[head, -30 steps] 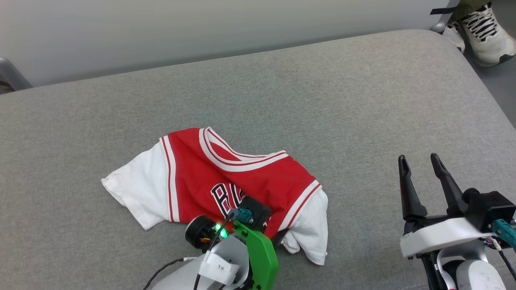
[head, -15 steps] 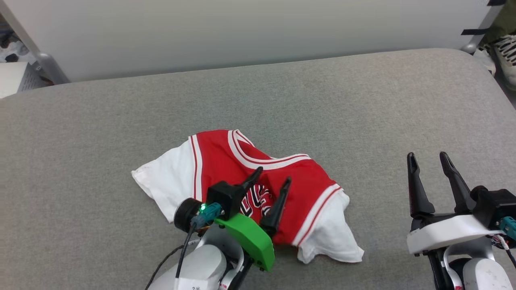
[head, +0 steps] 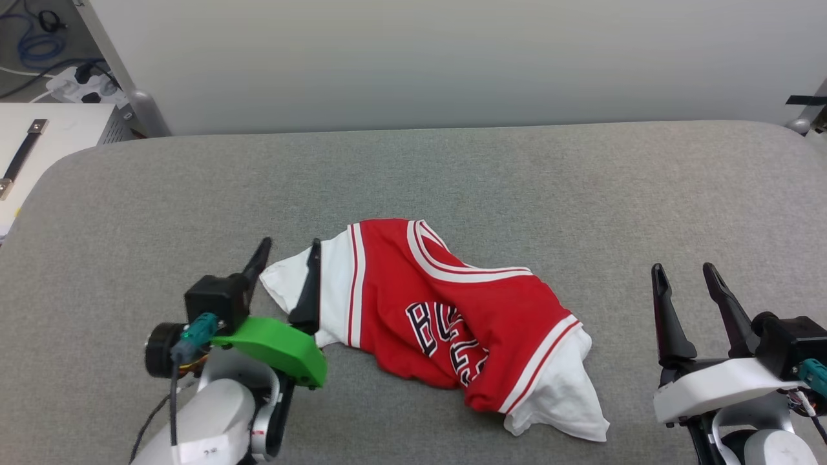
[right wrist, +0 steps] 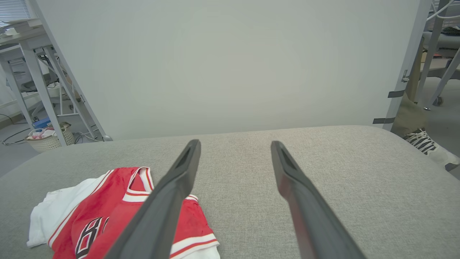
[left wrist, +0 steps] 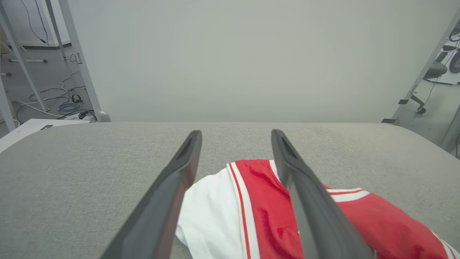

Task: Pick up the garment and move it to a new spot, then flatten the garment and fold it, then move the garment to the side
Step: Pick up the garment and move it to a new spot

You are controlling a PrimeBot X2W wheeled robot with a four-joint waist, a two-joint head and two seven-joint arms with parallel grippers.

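Observation:
The garment (head: pixel 446 310), a red jersey with white sleeves and black lettering, lies crumpled on the grey padded surface (head: pixel 517 181), slightly left of the middle. My left gripper (head: pixel 290 245) is open at the garment's left end. Its right finger (head: pixel 310 284) overlaps the white sleeve (head: pixel 291 284), and nothing is held. In the left wrist view the left gripper (left wrist: pixel 236 132) frames the sleeve and red body of the garment (left wrist: pixel 258 216) below the fingers. My right gripper (head: pixel 683 268) stands open at the lower right, well away from the cloth. In the right wrist view the right gripper (right wrist: pixel 235 142) shows the garment (right wrist: pixel 118 212) to its left.
A pale wall panel (head: pixel 452 58) runs behind the surface's far edge. At the far left are a white side table (head: pixel 39 148) with a black strap, and cables (head: pixel 39 45) on the floor. A person's shoe (right wrist: pixel 427 147) rests past the right end, and a basket (right wrist: pixel 46 138) stands at the back left.
The head camera has turned left, shifting the whole picture. My left gripper lifted off the garment's chest and swung left to the white sleeve, uncovering the lettering. The right gripper stayed open.

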